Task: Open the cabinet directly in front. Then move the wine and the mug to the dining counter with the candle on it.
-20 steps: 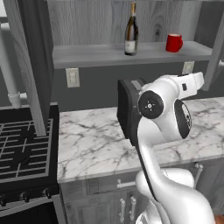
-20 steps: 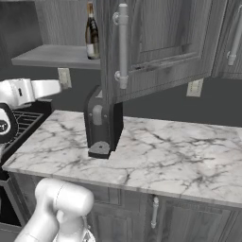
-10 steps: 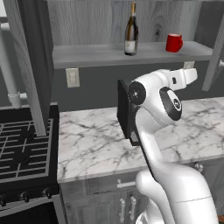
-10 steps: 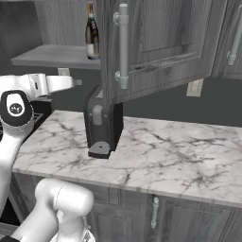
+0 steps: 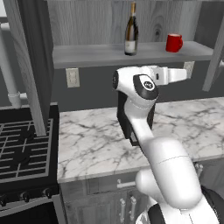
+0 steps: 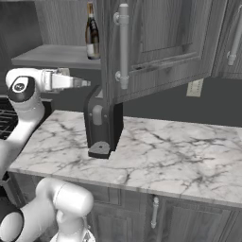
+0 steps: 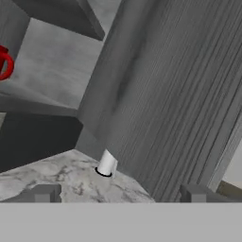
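Observation:
The cabinet stands open; its left door (image 5: 31, 65) and right door (image 6: 156, 42) are both swung out. On its shelf (image 5: 92, 56) stands the dark wine (image 5: 131, 30) (image 6: 91, 32), with the red mug (image 5: 174, 43) to its right. My gripper (image 5: 185, 75) (image 6: 86, 83) hangs just below the shelf's front edge, under the mug, pointing at the right door. In the hand view its jaws are open with nothing between them (image 7: 120, 194), and the mug (image 7: 4, 61) shows at the left edge. The dining counter and candle are out of view.
A black coffee machine (image 6: 101, 125) stands on the marble worktop (image 5: 96, 144) behind my arm. A stove (image 5: 22, 153) lies to the left. The right door's silver bar handle (image 6: 123, 45) juts toward me. A small white cylinder (image 7: 106, 164) sits on the worktop by the door.
My arm has turned: its upper joint swung left in the left base view, and the hand rose slightly and reached further toward the right door. The jaws stayed open.

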Available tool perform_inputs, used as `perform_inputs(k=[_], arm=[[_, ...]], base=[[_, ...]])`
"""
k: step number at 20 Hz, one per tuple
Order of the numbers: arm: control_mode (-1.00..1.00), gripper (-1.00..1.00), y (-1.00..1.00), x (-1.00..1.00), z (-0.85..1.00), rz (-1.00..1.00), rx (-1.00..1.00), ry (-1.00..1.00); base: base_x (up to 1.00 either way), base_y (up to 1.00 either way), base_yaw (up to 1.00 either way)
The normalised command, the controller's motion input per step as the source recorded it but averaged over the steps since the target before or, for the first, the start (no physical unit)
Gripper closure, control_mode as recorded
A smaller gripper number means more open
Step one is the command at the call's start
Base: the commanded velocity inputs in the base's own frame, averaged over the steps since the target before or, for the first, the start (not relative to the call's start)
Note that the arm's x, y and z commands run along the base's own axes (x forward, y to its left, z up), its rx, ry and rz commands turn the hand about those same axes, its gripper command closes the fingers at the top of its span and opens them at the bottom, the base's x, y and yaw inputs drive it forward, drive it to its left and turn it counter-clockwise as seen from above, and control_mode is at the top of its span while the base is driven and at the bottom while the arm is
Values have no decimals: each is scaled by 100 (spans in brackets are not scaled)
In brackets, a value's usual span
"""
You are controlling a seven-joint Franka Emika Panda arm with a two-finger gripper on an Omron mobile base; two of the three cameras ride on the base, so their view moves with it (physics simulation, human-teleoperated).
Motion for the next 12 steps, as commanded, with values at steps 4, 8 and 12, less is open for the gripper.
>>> perform_inputs(k=[4,8,12], arm=[[-100,-100,-30,38,0,-22,1,0],[-100,-100,-65,40,8,0,8,0],[-100,-100,-83,35,4,0,8,-2]], base=[[0,0,0],[0,0,0],[0,0,0]])
